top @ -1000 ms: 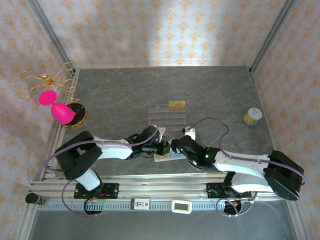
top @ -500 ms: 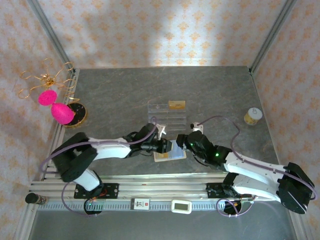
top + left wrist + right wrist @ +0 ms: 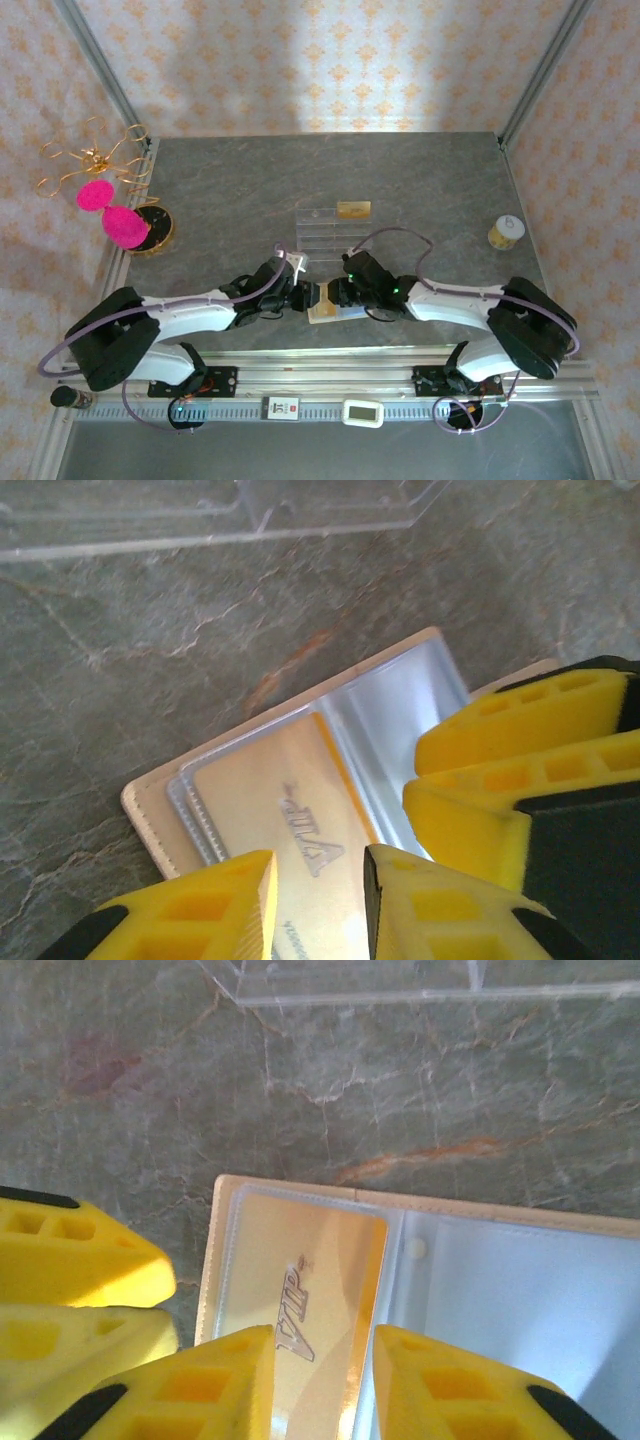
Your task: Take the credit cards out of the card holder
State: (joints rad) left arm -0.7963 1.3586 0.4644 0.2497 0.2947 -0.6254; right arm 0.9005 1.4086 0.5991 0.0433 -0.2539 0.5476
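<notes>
- Status, as we judge it: early. We can't confirm that any card is out of the card holder (image 3: 520,1290) yet.
- The card holder lies open and flat on the desk (image 3: 220,200), lower centre of the top view, just below the clear tray (image 3: 322,238) and apart from it.
- The gold card (image 3: 300,1270) sits inside a clear sleeve on the left half of the holder in the right wrist view. The "VIP" print reads through the plastic, and the card edges we can see are inside the pocket.
- The right half of the holder is a pale bluish panel with a small snap near the fold. We can't tell whether another card sits behind the gold one.
- Left gripper (image 3: 318,905): jaws parted by a narrow gap at the bottom of the left wrist frame, over the near end of the gold card. Nothing is pinched between them.
- Right gripper (image 3: 322,1380): the same, jaws narrowly parted over the card's lower end at the bottom of the right wrist frame, holding nothing.
- The two grippers come at the holder from opposite sides and sit just beside each other. Each wrist frame catches the other's yellow fingers at its edge.
- A gold piece (image 3: 353,209) lies on the upper right corner of the tray. It may be a card already removed, but it is too small to tell.
- Left to do, as we judge it: pin the holder with one gripper and slide the gold card out of the sleeve with the other. Then we check the pockets for another card.
</notes>
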